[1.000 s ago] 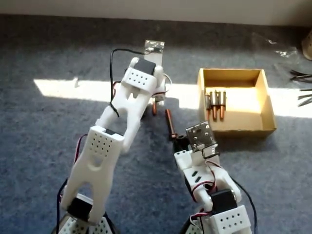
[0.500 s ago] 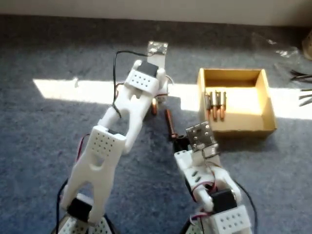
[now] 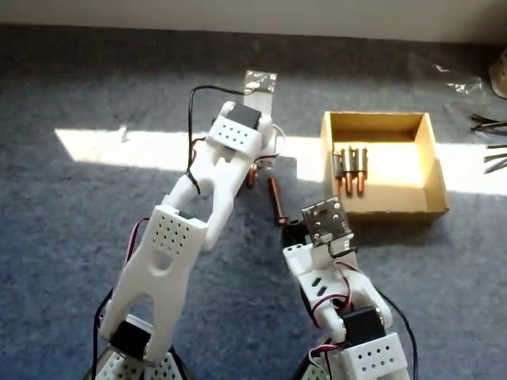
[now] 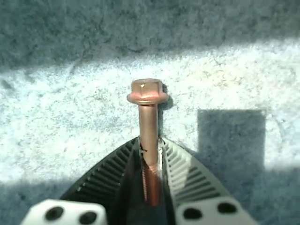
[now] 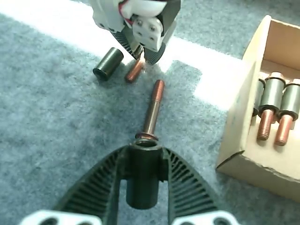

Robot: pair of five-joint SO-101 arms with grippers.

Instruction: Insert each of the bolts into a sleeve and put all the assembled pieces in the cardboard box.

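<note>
Bolt, first: copper-coloured hex-head metal bolt, pinched by its threaded end in the left gripper. Its flanged head juts out past the fingertips over a sunlit strip of grey-blue carpet.
Left gripper: pressed against the bolt's shank from both sides. In the high view it sits at 12 o'clock from the centre, its tip low to the carpet.
Loose sleeve: dark cylindrical metal sleeve lying on its side on the carpet, just beside the left gripper's bolt. Whether the two touch cannot be told.
Bolt, second: second copper-coloured bolt between the two grippers, with its threaded end towards the left gripper and its flanged head right at the mouth of the held sleeve. In the high view it runs from the centre towards 12 o'clock.
Held sleeve: second dark cylindrical sleeve, its open mouth facing the second bolt.
Right gripper: clamped on that sleeve; in the high view it is just at 5 o'clock of the centre.
Box: open, shallow brown cardboard box on the carpet at 2 o'clock from the centre, near the right gripper.
Assembled pieces: three bolts in sleeves lying side by side along the box's 9 o'clock wall, with their threaded ends pointing to 6 o'clock.
</note>
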